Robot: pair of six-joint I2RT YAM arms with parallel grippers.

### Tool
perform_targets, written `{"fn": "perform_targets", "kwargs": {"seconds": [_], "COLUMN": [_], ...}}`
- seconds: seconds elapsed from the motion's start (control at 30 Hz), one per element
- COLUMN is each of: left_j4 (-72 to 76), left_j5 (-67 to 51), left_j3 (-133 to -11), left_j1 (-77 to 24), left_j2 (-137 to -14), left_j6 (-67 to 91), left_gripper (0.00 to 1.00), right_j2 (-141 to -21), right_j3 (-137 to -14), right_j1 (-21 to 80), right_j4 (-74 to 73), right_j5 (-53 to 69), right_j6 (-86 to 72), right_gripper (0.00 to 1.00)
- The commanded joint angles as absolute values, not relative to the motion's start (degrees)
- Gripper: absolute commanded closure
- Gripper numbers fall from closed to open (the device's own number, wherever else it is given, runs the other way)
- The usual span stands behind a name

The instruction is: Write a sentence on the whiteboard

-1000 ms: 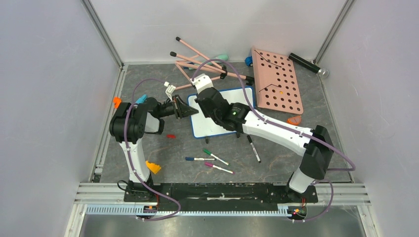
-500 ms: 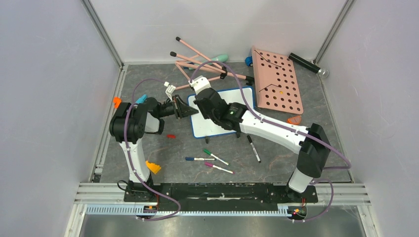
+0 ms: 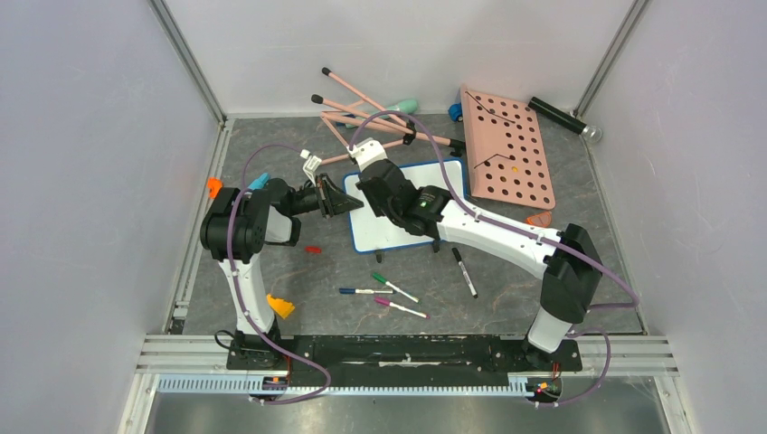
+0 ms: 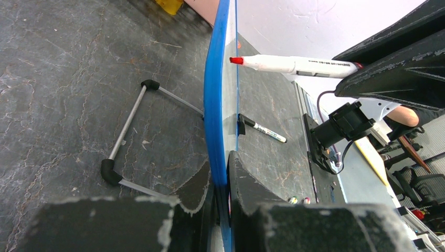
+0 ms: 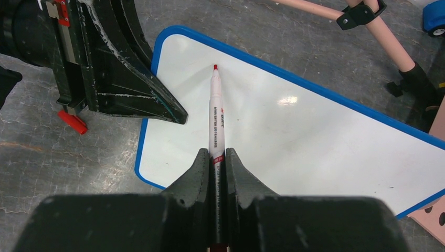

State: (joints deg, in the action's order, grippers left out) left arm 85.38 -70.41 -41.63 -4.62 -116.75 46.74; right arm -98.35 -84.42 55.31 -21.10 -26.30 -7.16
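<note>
Loose pens [image 3: 384, 291] lie nearest on the desk [image 3: 506, 298]. Beyond them the whiteboard [image 5: 315, 131] sits mid-desk, its left edge clamped by the left pincer [image 4: 220, 178]. The right pincer [image 5: 215, 157] grips a red marker [image 5: 215, 115], tip by the board's far-left corner.

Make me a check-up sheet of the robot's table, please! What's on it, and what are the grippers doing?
Surface: dark grey marbled table.
Job's things: whiteboard blank, no writing seen; red marker uncapped, tip at the board's corner, contact unclear.
Clutter: loose markers, pink pegboard, pink sticks, orange pieces, black tube.
Grippers: left gripper shut on the whiteboard's blue rim; right gripper shut on the red marker.
Cables: purple cables loop along both arms.
Surroundings: plain grey walls; office chairs seen beyond.
</note>
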Motion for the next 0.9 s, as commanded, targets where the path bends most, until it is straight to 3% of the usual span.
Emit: {"fn": "perform_targets", "kwargs": {"seconds": [0.0,0.87], "left_j4": [89.21,89.21], "left_j5": [-66.99,-67.16], "left_j3": [-42.50,-42.45], "left_j1": [-3.51,-3.53], "left_j2": [-118.05,-118.04], "left_j6": [42.02,41.92], "left_gripper": [0.98,0.98], "right_j2": [-99.03,-99.21], "right_j3": [-86.66,-84.47], "right_j1": [54.96,54.43], "right_j4": [-20.10,-20.06], "right_j5": [-26.01,-22.42], "right_j6": [-6.61,-5.97], "right_gripper": [1.00,1.00]}}
